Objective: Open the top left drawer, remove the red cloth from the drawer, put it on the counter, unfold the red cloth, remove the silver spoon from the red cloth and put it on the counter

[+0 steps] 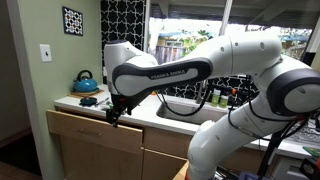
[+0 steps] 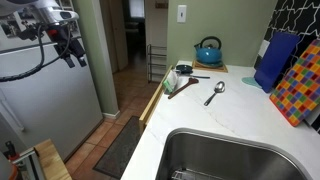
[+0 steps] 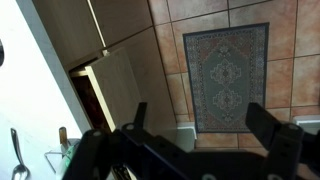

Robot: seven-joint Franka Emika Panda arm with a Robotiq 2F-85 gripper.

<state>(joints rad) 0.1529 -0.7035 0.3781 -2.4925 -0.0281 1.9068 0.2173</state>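
Note:
My gripper (image 3: pixel 205 125) is open and empty, its two dark fingers spread wide over the floor in front of the cabinets. In both exterior views it hangs off the counter's front edge (image 1: pixel 113 112) (image 2: pixel 68 45). A silver spoon (image 2: pixel 215 93) lies on the white counter (image 2: pixel 200 120); it also shows at the left edge of the wrist view (image 3: pixel 15 148). The top left drawer (image 3: pixel 100 90) seems pulled out a little below the counter edge. I cannot make out a red cloth in any view.
A teal kettle (image 2: pixel 208 50) stands at the counter's far end, also seen in an exterior view (image 1: pixel 85 80). A wooden-handled utensil (image 2: pixel 183 87) and a small cup (image 2: pixel 172 78) lie near the spoon. A sink (image 2: pixel 230 155), a blue board (image 2: pixel 275 60), a fridge (image 2: pixel 50 95), a floor rug (image 3: pixel 225 75).

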